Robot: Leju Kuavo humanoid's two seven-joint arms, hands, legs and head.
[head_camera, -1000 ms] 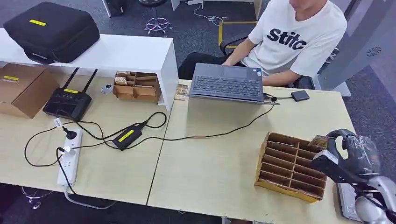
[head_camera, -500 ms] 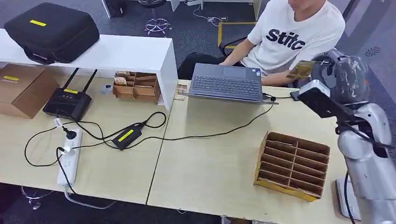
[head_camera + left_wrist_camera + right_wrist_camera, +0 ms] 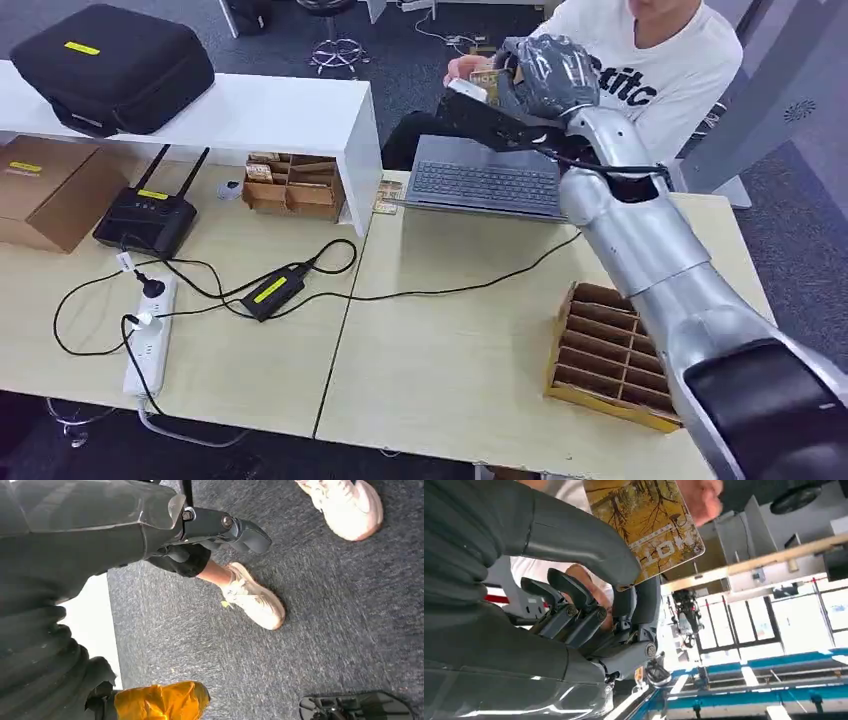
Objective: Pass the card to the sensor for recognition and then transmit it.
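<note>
Handover step: card held out to the seated person, above the laptop

The right arm (image 3: 640, 240) reaches up and across the desk (image 3: 450, 340), over the grey laptop (image 3: 487, 180), toward the person (image 3: 650, 70); by my reading the transmit step is in hand, and the next move calls for loosening the pinch only once the person's hand (image 3: 462, 68) has the card; the right hand (image 3: 545, 75) is clamped on the yellow tree-print card (image 3: 644, 525), thumb (image 3: 574, 540) across its face, the person's fingers at its far edge; the left hand (image 3: 55, 645) hangs over carpet, and whether it is apart or together I cannot tell.
</note>
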